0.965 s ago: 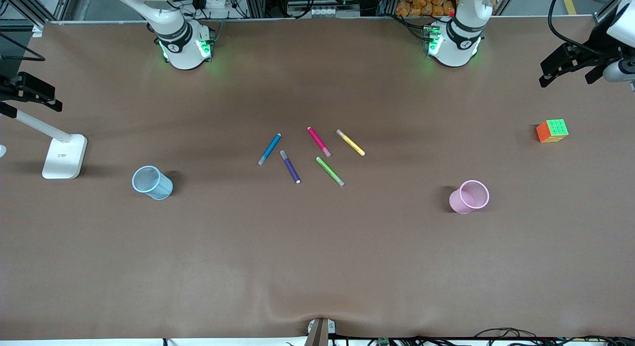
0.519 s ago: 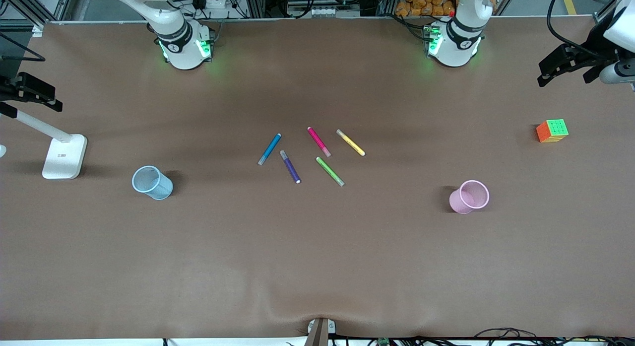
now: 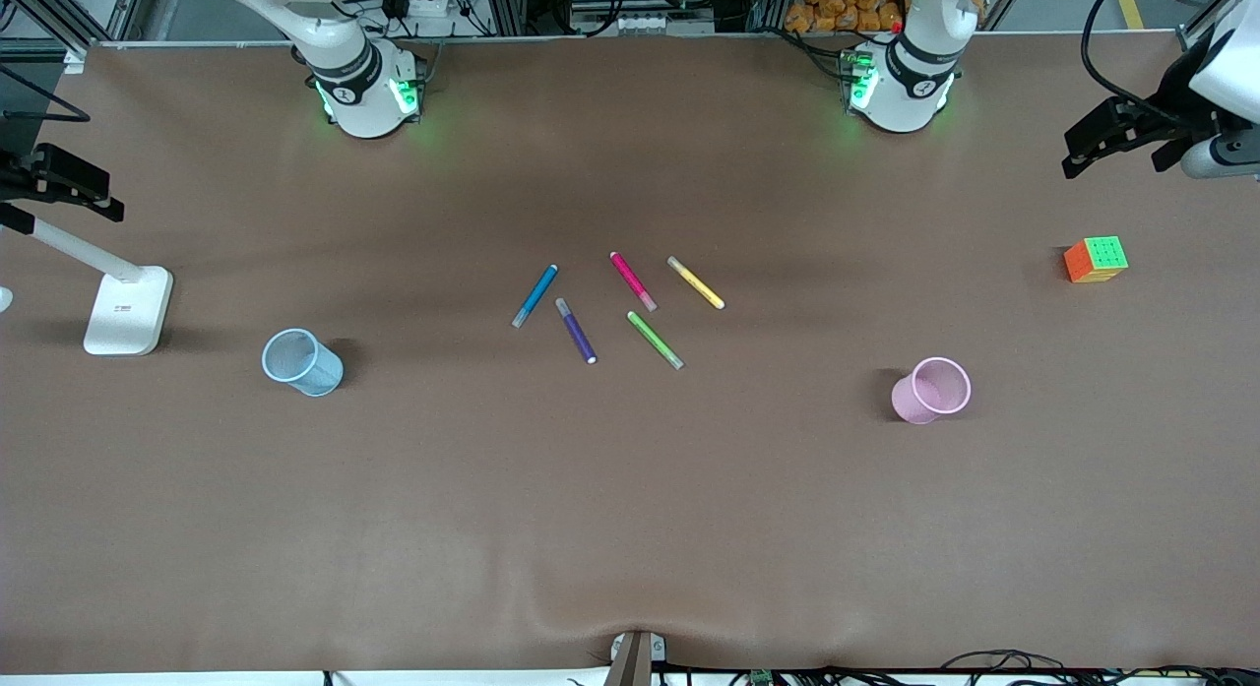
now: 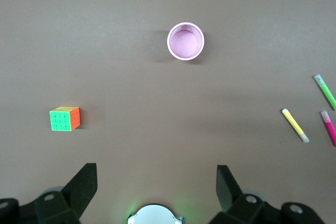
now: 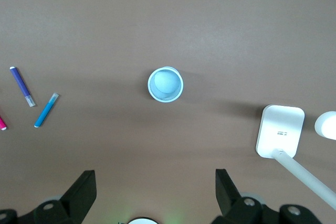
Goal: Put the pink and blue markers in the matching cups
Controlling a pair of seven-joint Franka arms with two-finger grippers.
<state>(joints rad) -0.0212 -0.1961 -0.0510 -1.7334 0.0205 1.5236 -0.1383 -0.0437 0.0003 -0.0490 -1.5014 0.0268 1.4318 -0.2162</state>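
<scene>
Left gripper (image 4: 156, 182) hovering open, frame's upper right | right gripper (image 5: 155, 184) hovering open, upper left | pink marker (image 3: 632, 280); blue marker (image 3: 535, 295) lying at centre

The flat table top (image 3: 630, 489) is a plain matte brown all over. On it, the slim magenta-pink marker (image 3: 632, 280) has a pale greyish translucent cap. Beside the magenta-pink marker lie a slim yellow marker (image 3: 696, 282), a slim lime-green marker (image 3: 655, 340), a slim dark purple marker (image 3: 576, 330) and a slim bright blue marker (image 3: 535, 295) with a pale cap. The small round cup (image 3: 302, 362) is pale translucent blue; the other small round cup (image 3: 931, 390) is pastel pink with a lighter rim. The puzzle cube (image 3: 1096, 259) shows a green gridded face and an orange one. The desk lamp's flat base (image 3: 128, 310) is white.
</scene>
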